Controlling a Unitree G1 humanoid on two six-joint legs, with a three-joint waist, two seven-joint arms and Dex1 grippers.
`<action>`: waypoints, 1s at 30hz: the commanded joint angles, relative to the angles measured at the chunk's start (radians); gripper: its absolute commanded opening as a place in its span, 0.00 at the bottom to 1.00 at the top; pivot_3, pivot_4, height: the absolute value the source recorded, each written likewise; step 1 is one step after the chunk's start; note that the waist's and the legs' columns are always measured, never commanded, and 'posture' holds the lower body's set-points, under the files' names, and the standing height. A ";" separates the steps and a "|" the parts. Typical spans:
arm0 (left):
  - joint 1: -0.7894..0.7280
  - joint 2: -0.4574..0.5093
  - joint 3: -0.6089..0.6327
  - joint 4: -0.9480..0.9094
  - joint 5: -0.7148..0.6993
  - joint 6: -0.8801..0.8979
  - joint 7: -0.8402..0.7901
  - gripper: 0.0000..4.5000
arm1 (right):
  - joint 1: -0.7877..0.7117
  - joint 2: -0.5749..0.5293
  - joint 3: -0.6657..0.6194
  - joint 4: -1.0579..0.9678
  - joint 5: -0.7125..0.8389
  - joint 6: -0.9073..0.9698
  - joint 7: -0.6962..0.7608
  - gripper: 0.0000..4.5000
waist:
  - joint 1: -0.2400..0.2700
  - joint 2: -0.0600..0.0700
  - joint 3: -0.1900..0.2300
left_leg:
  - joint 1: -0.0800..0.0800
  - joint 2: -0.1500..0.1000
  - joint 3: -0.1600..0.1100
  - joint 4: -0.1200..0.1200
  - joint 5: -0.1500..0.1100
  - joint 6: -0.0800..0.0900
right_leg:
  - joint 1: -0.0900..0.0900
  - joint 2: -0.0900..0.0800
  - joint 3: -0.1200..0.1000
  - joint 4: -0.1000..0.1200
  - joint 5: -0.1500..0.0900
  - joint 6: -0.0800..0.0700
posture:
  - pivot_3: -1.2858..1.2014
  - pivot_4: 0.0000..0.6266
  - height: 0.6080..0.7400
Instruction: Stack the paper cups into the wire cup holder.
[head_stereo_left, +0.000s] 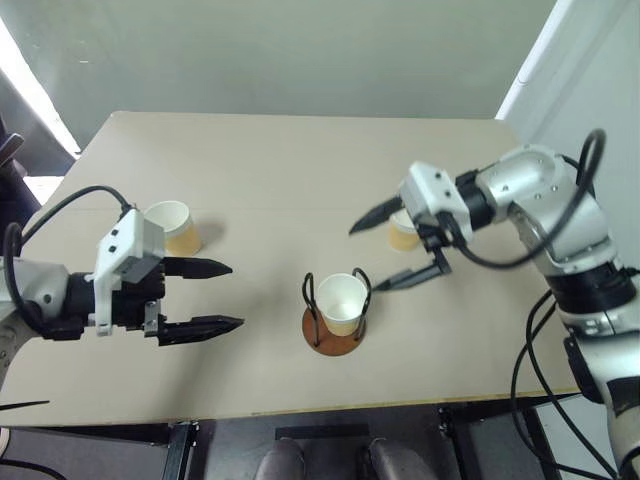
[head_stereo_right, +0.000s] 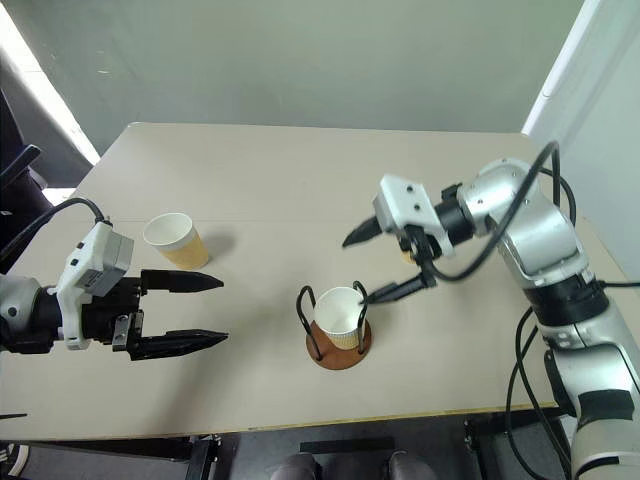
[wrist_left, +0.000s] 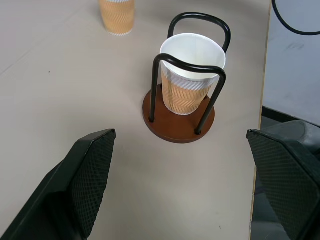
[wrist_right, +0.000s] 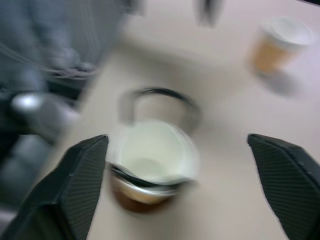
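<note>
The wire cup holder (head_stereo_left: 318, 343) stands near the table's front middle, a reddish-brown disc with black wire loops. One paper cup (head_stereo_left: 342, 300) sits upright inside it. A second paper cup (head_stereo_left: 172, 226) stands upright at the left of the table. A third paper cup (head_stereo_left: 403, 233) stands at the right, partly hidden behind my right gripper. My right gripper (head_stereo_left: 364, 260) is open, pointing left just above and right of the holder, with nothing between its fingers. To the left of the holder my left gripper (head_stereo_left: 236, 294) hangs open and holds nothing; its view shows the holder's cup (wrist_left: 192, 75).
The tan table (head_stereo_left: 280, 170) has bare room across its back half and between the holder and the left cup. Its front edge runs close below the holder. A black cable (head_stereo_left: 530, 370) hangs off the right arm beside the table's right edge.
</note>
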 joint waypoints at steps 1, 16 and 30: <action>-0.007 0.002 0.035 -0.010 -0.013 -0.006 0.001 1.00 | -0.055 0.002 0.018 0.257 -0.132 -0.176 -0.030 0.96 | 0.003 0.000 0.000 | 0.000 0.000 -0.001 0.000 0.000 0.000 | 0.000 0.000 0.000 0.000 0.000 0.000 | 0.52 0.24 1.00; 0.032 0.006 0.094 -0.041 -0.029 0.026 0.016 1.00 | -0.118 0.067 0.063 0.791 -0.421 -0.545 -0.116 0.96 | 0.009 0.000 0.000 | -0.007 0.000 -0.001 -0.002 0.006 -0.012 | -0.006 -0.001 -0.002 -0.001 0.001 -0.001 | 0.52 0.24 1.00; 0.045 0.011 0.125 -0.054 -0.036 0.048 0.022 1.00 | -0.150 0.102 0.047 0.889 -0.505 -0.656 -0.160 0.29 | 0.009 0.000 0.000 | -0.007 0.001 -0.001 -0.002 0.006 -0.013 | -0.007 -0.001 -0.003 -0.001 0.002 -0.003 | 0.52 0.24 1.00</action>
